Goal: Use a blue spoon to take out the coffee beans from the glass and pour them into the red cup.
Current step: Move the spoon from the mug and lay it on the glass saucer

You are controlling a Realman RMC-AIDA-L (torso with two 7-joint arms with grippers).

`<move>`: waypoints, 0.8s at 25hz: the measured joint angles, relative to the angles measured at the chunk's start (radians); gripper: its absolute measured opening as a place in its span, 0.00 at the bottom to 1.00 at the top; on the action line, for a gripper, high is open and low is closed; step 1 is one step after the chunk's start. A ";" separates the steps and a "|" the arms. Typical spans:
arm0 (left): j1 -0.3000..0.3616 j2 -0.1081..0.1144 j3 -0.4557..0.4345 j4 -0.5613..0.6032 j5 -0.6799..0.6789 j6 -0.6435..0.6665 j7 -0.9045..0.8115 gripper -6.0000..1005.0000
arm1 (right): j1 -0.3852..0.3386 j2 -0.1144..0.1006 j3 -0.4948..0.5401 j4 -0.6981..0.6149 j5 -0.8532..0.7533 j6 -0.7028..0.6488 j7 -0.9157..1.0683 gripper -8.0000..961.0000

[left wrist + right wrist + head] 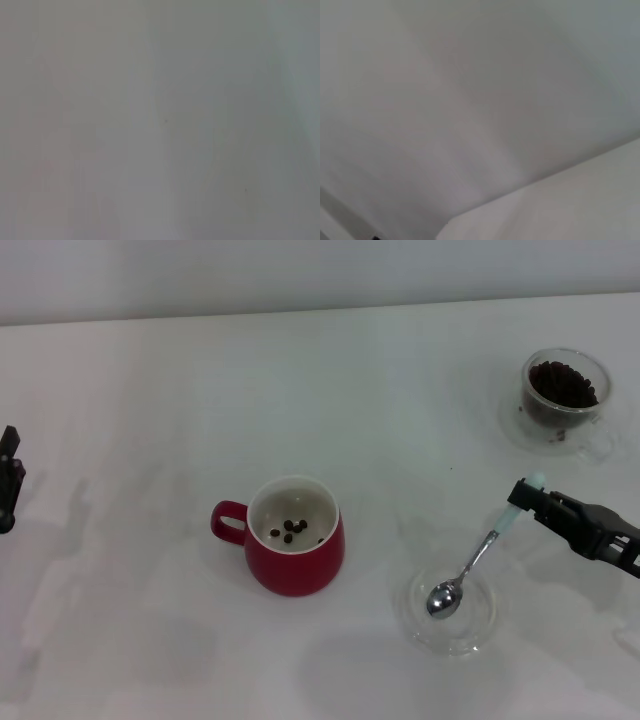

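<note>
The right hand [528,496] grips the blue spoon [472,568] by its handle tip, bowl low over the glass dish [480,628] below it. So thin a hold could let it twist or slip.

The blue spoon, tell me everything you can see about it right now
The blue spoon is a small teaspoon with a shiny metal bowl, a thin metal stem and a pale light-blue handle. The right gripper pinches the handle's end, so the spoon slants down toward the robot's left. Its bowl sits low over the shallow clear dish, at or just above the glass surface; contact is unclear. The bowl looks empty, with no coffee beans in it. It lies between the red cup and the glass.
</note>
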 joint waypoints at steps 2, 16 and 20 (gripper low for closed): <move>0.002 -0.001 0.000 -0.001 0.000 -0.001 0.000 0.51 | 0.001 0.000 -0.003 0.002 0.000 -0.008 -0.001 0.20; 0.004 -0.001 0.000 -0.002 0.000 -0.003 0.000 0.51 | 0.002 -0.001 -0.017 0.014 -0.022 -0.028 0.004 0.20; 0.003 -0.001 0.000 -0.001 0.000 -0.003 0.000 0.51 | 0.003 0.000 -0.022 0.015 -0.022 -0.027 0.008 0.20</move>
